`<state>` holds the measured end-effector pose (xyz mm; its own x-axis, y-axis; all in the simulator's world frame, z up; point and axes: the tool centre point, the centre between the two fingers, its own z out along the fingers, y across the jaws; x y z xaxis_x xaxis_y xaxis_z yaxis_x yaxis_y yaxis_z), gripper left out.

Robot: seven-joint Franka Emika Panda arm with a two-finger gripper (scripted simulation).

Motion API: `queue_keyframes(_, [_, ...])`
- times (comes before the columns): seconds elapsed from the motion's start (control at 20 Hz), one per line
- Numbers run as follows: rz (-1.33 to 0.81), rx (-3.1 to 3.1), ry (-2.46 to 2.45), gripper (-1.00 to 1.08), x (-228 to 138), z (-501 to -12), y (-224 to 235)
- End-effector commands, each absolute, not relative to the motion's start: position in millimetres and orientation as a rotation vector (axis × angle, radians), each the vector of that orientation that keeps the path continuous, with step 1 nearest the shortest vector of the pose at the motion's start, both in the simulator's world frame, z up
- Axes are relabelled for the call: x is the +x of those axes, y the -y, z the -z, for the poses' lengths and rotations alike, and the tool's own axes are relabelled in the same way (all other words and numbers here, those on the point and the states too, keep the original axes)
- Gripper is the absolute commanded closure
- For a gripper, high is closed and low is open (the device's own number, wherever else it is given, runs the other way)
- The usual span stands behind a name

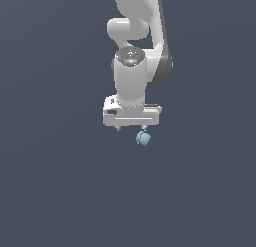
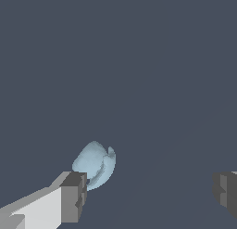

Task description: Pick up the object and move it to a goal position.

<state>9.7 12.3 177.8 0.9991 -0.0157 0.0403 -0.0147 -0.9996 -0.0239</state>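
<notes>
The tool (image 2: 150,193) hangs wide open beside the pale-blue object (image 2: 95,164), which looks light, rigid and lumpy; gripping across its rounded middle seems safest.

Glossy white rounded arm (image 1: 131,76) with a dark grey band along one side and a grey disc cap; boxy white tool (image 1: 131,128) carrying grey blocky fingertips (image 2: 74,195)
</notes>
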Motion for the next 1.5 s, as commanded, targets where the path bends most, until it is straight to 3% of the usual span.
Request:
queue_keyframes(0.0, [0.063,-3.117,-0.024,-0.92,9.7,-177.9,-12.3])
queue_keyframes(0.75, [0.063,-3.133,0.058,-0.92,10.5,-173.4,-10.1])
queue_keyframes(1.45, [0.044,-3.122,-0.217,-0.92,1.6,-151.2,-29.0])
